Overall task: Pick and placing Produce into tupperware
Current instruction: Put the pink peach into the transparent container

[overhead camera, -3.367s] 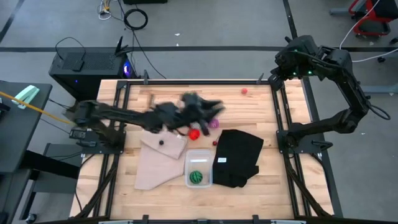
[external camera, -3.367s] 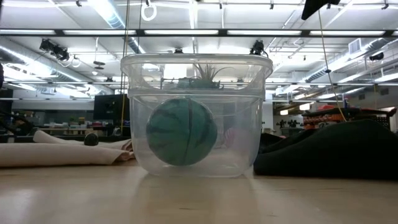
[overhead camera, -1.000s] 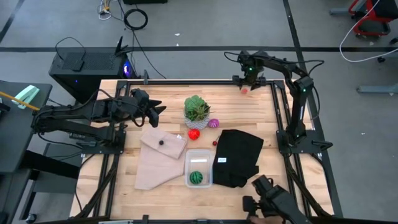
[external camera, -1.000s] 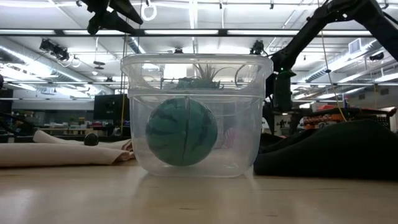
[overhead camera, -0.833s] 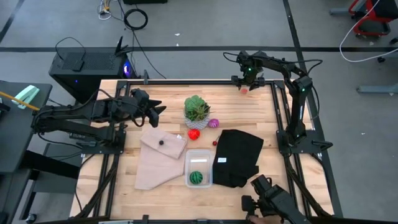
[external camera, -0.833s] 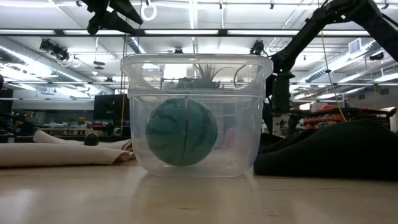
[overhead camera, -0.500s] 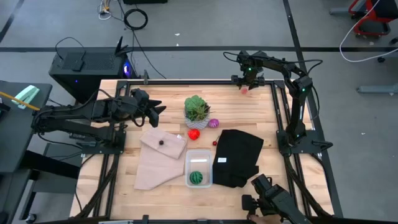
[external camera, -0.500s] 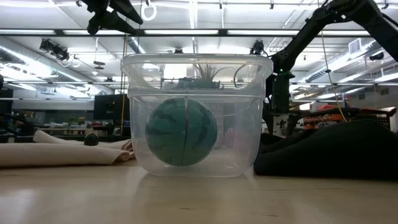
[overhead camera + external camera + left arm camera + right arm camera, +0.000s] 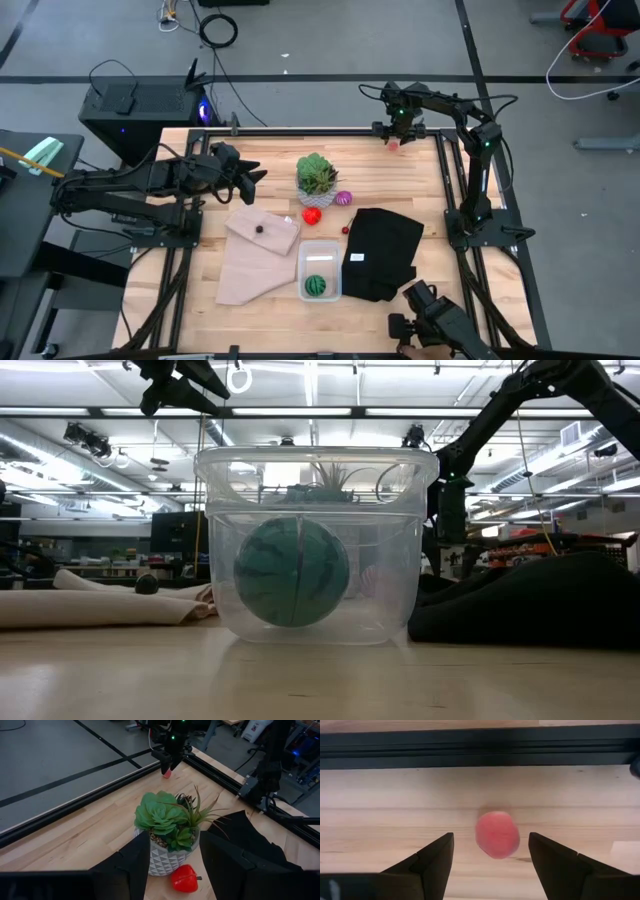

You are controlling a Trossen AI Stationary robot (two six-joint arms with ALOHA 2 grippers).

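The clear tupperware [image 9: 318,270] stands near the table's front and holds the dark green striped ball [image 9: 316,285], which rests on its floor [image 9: 292,572]. On the wood lie a red piece [image 9: 313,215], a magenta ball [image 9: 344,198] and a tiny dark-red piece [image 9: 346,230]. A dark piece [image 9: 259,228] lies on the tan cloth. A pink-red piece [image 9: 497,835] lies at the far right corner. My right gripper [image 9: 492,857] hangs over it, open, a finger on each side and a gap to both. My left gripper [image 9: 175,865] is open in the air left of the plant.
A spiky green plant in a white pot [image 9: 317,175] stands mid-table at the far side. A black cloth [image 9: 385,250] lies right of the tupperware, a tan cloth [image 9: 255,260] to its left. The black frame rail [image 9: 480,747] runs just beyond the pink-red piece.
A few seconds ago my left arm reached over the plant; it has drawn back toward the table's left edge. My right arm has come down from its raised pose to the far right corner, over the pink-red piece. Within the last second both stay still.
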